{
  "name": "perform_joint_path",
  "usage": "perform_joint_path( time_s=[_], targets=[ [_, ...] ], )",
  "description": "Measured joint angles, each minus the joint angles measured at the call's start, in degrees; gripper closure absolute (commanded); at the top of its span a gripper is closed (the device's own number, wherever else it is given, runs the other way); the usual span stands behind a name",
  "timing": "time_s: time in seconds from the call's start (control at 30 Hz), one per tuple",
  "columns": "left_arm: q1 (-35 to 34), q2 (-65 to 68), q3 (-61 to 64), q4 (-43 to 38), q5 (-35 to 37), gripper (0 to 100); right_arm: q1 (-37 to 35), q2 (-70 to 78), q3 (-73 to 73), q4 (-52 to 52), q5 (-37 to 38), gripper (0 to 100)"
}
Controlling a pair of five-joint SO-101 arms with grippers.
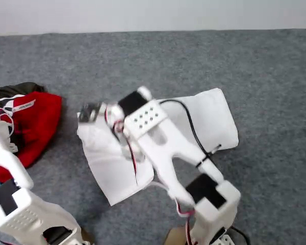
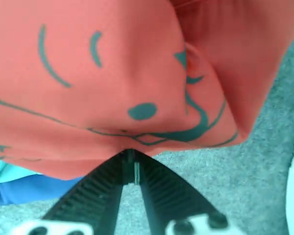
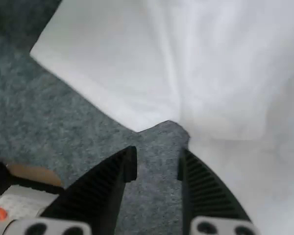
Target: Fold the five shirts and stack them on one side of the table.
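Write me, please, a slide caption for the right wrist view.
Open right claw above the grey table cover, at the edge of the white shirt.

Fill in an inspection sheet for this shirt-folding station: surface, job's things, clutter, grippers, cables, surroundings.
Surface: grey table cover, carpet-like.
Job's things: white shirt partly folded mid-table; red shirt bunched at the table's left edge in the high view, dark garment against it; blue cloth beside the red shirt.
Clutter: brown patch at the near edge, unclear what.
Grippers: left gripper shut at the red shirt's edge, a pinch cannot be confirmed; right gripper open over the cover, beside the white shirt's fold.
Cables: black cable and red wires run along the right arm.
Surroundings: pale wall behind the table.
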Motion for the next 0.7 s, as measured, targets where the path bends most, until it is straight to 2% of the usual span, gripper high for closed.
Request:
perform_joint_path(
  time_s=[0.17,0.37,0.7],
  targets=[
    [-1.0,0.0,0.0,0.0,2.1,100,-6.2,-8.7,15.8,-4.4,3.3,76.2],
    [-1.0,0.0,0.0,0.0,2.5,100,-11.5,-14.1,33.3,-16.9,4.3,76.2],
    [-1.0,0.0,0.0,0.0,2.6,100,-12.2,-13.3,38.9,-28.4,7.2,76.2]
  ],
)
